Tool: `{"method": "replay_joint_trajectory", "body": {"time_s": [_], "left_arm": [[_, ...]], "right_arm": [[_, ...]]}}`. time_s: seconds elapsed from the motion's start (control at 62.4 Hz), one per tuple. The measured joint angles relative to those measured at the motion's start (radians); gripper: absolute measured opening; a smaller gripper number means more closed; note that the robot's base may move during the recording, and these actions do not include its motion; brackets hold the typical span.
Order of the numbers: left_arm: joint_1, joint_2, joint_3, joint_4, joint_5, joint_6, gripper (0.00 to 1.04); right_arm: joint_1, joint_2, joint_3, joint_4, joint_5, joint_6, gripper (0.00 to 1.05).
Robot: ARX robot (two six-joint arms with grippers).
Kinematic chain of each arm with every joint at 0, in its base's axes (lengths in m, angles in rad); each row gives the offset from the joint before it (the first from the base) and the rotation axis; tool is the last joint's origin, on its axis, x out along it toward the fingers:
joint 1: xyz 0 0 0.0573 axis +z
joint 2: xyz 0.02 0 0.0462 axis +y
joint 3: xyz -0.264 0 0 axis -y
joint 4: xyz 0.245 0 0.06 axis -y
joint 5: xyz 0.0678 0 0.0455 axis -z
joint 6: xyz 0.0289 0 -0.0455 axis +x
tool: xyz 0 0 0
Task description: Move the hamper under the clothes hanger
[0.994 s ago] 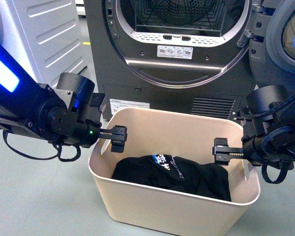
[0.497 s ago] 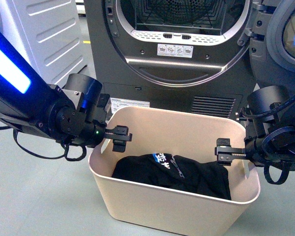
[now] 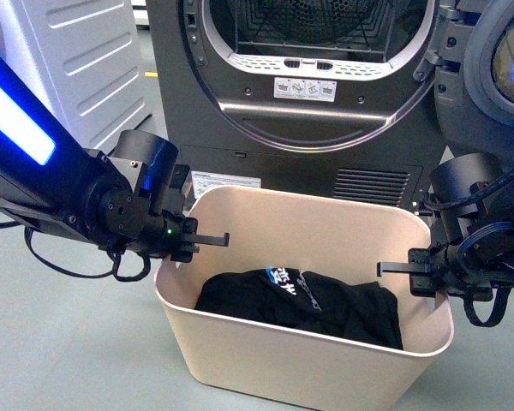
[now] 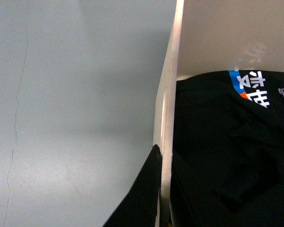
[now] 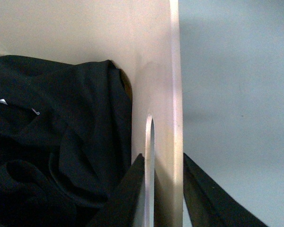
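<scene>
I see the hamper [image 3: 308,342] on the floor before the open dryer [image 3: 313,77], black clothes [image 3: 300,304] inside. My left gripper [image 3: 191,244] and right gripper [image 3: 421,271] each pinch a side wall, fingers narrow.

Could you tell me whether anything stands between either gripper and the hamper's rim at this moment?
Nothing visible does. The left gripper straddles the hamper wall at its left rim, and the right gripper straddles the opposite wall beside the slot handle. The black clothing lies low inside, clear of both rims.
</scene>
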Motion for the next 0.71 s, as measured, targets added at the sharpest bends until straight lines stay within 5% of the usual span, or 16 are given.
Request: {"method": "replay_joint_trajectory", "body": {"time_s": [0.112,0.705], "left_arm": [[-0.001,0.0,0.0,0.0,-0.001,0.001,0.04],[-0.002,-0.035,-0.008,-0.034,0.01,0.0,0.04]], "right_arm": [[0.0,-0.01,0.0,-0.011,-0.008,0.007,0.02],[-0.03,-0.035,0.012,-0.018,-0.058,0.002,0.03]]}}
